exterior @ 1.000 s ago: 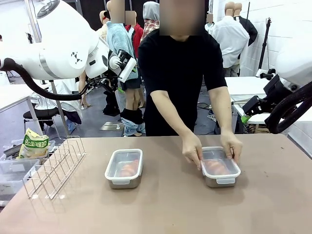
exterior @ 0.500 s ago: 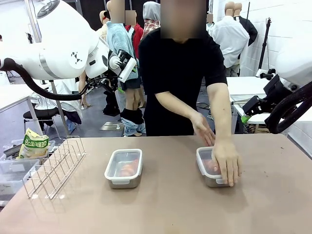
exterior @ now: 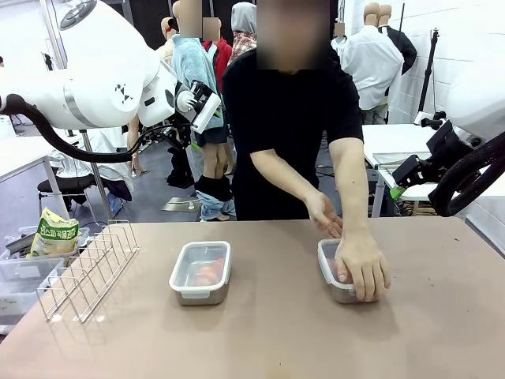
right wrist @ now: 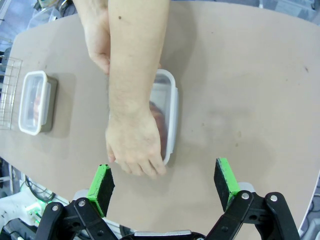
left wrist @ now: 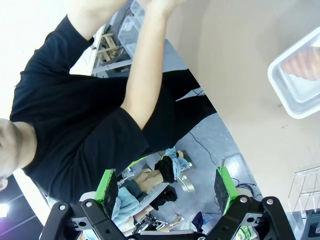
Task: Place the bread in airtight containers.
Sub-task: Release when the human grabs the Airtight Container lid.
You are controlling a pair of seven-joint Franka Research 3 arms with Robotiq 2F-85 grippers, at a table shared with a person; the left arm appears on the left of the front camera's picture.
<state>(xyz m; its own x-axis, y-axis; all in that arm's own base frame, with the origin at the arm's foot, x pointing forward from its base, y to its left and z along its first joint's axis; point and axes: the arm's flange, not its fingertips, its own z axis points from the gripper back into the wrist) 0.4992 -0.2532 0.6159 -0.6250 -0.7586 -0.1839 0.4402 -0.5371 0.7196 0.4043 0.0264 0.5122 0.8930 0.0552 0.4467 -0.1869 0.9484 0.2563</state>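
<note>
1. Step in hand: sealing. Person's hand (exterior: 360, 267) lies flat, pressing the lid of the right container (exterior: 331, 272); bread inside shows red-brown in the right wrist view.
2. Left container (exterior: 200, 272) – lidded, bread (exterior: 207, 274) inside.
3. Left gripper (left wrist: 166, 189) and right gripper (right wrist: 165, 184) – fingers spread wide, empty, raised.
4. Next, likely: clip the lid's remaining edges.

Two lidded steel containers (exterior: 200, 272) (exterior: 333, 278) sat well apart on the table, each apparently holding an orange-brown croissant (exterior: 207, 274).

Two lidded containers (exterior: 200, 272) (exterior: 333, 270), one wire rack (exterior: 87, 270), two hands (exterior: 361, 264) (exterior: 324, 213).
</note>
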